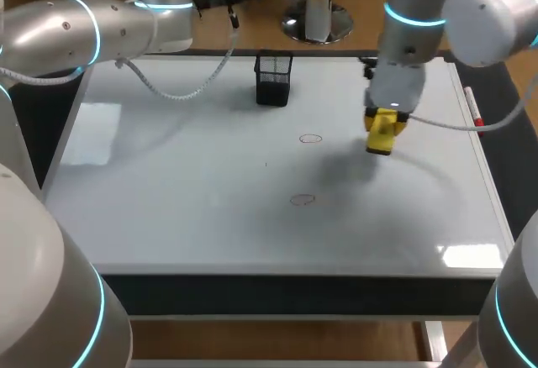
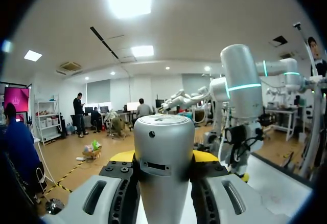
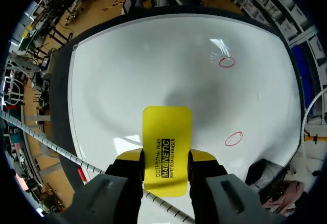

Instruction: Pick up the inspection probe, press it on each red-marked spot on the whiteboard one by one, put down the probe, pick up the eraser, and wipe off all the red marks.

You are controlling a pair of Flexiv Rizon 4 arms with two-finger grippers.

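Observation:
My right gripper (image 1: 386,118) is shut on the yellow eraser (image 1: 381,135) and holds it just above the whiteboard (image 1: 168,175), right of the far red circle (image 1: 310,139). A second red circle (image 1: 303,199) lies nearer the front. In the right wrist view the eraser (image 3: 167,127) sticks out between the fingers of the gripper (image 3: 166,157), with both circles (image 3: 227,62) (image 3: 233,138) beside and ahead of it. In the left wrist view my left gripper (image 2: 163,158) is shut on the silver probe (image 2: 163,142), raised off the board. That gripper is at the top edge of the head view.
A black mesh pen holder (image 1: 273,78) stands at the board's far middle. A red marker (image 1: 473,106) lies along the right edge. A grey cable (image 1: 189,91) hangs from my left arm over the far left of the board.

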